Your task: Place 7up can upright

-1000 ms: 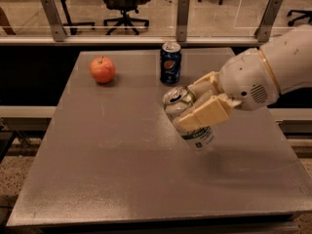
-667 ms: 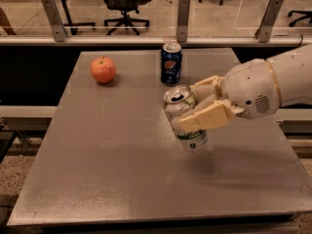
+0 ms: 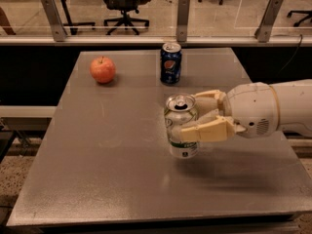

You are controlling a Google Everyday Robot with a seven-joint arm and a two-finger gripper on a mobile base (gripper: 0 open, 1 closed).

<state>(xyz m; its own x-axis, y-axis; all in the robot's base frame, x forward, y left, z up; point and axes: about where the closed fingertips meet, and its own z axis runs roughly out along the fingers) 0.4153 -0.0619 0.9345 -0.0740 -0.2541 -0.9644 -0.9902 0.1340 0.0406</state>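
Note:
The 7up can (image 3: 181, 118) is pale silver with a green band near its base and an open silver top. It stands upright near the middle of the grey table (image 3: 107, 145), its base at or just above the surface. My gripper (image 3: 191, 117) reaches in from the right, and its cream fingers (image 3: 207, 130) are shut around the can's body, one in front and one behind.
A dark blue Pepsi can (image 3: 170, 63) stands upright behind the 7up can. A red apple (image 3: 103, 69) sits at the back left. A glass railing with metal posts runs behind the table, with office chairs beyond it.
The gripper has moved the 7up can left and lower, and turned it from a slight tilt to upright. The apple and Pepsi can have not moved.

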